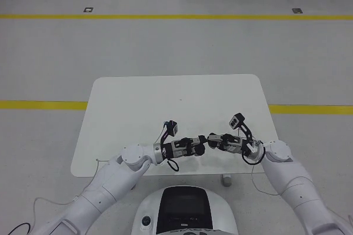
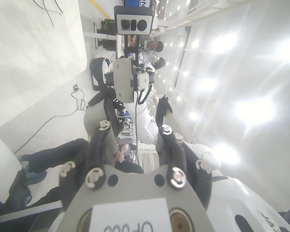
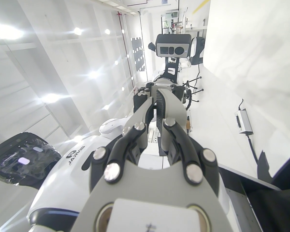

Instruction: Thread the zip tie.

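Your right gripper (image 3: 156, 97) has its fingers drawn nearly together at the tips; what they pinch cannot be told; your left gripper (image 2: 130, 107) stands wide, facing it above the near edge of the white rounded table (image 1: 165, 100); the zip tie is too thin to locate. Judged step: alignment; next, feed tail squarely into head.

One white table (image 1: 165, 100), one left gripper (image 1: 202, 147), one right gripper (image 1: 214, 140), two wrist cameras (image 1: 171, 126) (image 1: 237, 121), two yellow floor lines (image 1: 165, 16) (image 1: 35, 105), two small dark floor plates (image 1: 88, 9) (image 1: 297, 10)
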Tool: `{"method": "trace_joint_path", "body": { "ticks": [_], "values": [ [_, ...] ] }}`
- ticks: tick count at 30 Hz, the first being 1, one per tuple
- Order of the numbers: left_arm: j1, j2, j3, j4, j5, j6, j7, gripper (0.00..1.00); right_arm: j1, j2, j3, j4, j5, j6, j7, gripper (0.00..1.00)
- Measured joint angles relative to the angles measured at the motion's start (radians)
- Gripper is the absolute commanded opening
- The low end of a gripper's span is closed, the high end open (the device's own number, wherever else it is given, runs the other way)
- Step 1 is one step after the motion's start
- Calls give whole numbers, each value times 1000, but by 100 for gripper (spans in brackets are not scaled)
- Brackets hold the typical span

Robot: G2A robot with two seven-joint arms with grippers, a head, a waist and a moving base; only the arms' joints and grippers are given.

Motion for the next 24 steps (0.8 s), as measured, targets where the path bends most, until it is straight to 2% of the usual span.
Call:
{"method": "trace_joint_path", "body": {
  "ticks": [13, 24],
  "values": [
    [-3, 0, -2, 12, -5, -1, -1, 29, -3, 0, -4, -9, -21, -9, -5, 0],
    [-7, -2, 2, 20, -6, 0, 3, 19, 6, -1, -14, 4, -48, -8, -14, 0]
  ]
}}
